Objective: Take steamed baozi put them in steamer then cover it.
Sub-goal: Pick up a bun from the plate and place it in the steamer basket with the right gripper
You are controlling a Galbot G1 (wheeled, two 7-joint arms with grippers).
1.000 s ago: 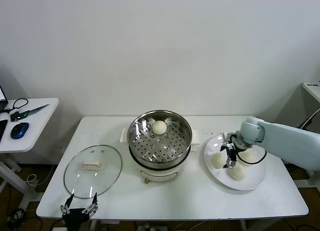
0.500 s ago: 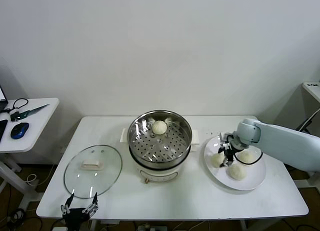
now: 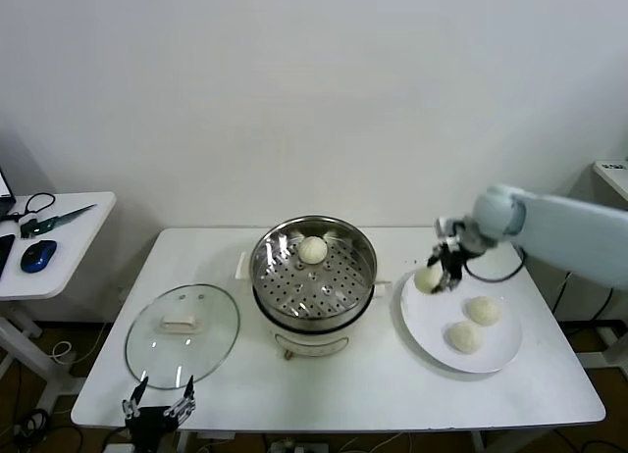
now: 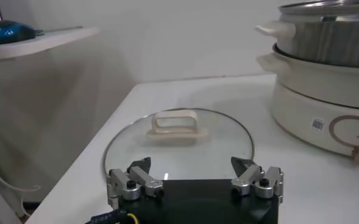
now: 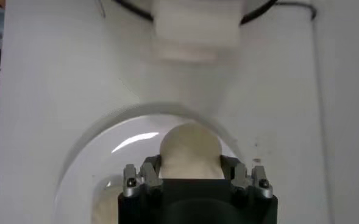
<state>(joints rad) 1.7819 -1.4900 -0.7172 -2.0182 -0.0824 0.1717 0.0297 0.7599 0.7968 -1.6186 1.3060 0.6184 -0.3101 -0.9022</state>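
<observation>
The steel steamer stands mid-table on its white base with one baozi on the perforated tray at the back. My right gripper is shut on a cream baozi and holds it lifted over the left edge of the white plate; the same baozi shows between the jaws in the right wrist view. Two more baozi lie on the plate. My left gripper is open and idle at the table's front left edge, just before the glass lid.
The glass lid with a white handle lies flat on the table left of the steamer. A side table at far left holds a mouse and a knife. The steamer's white base shows in the left wrist view.
My right gripper has lifted one baozi off the plate and moved it up and slightly left toward the steamer. Two baozi stay on the plate. The left arm has not moved.
</observation>
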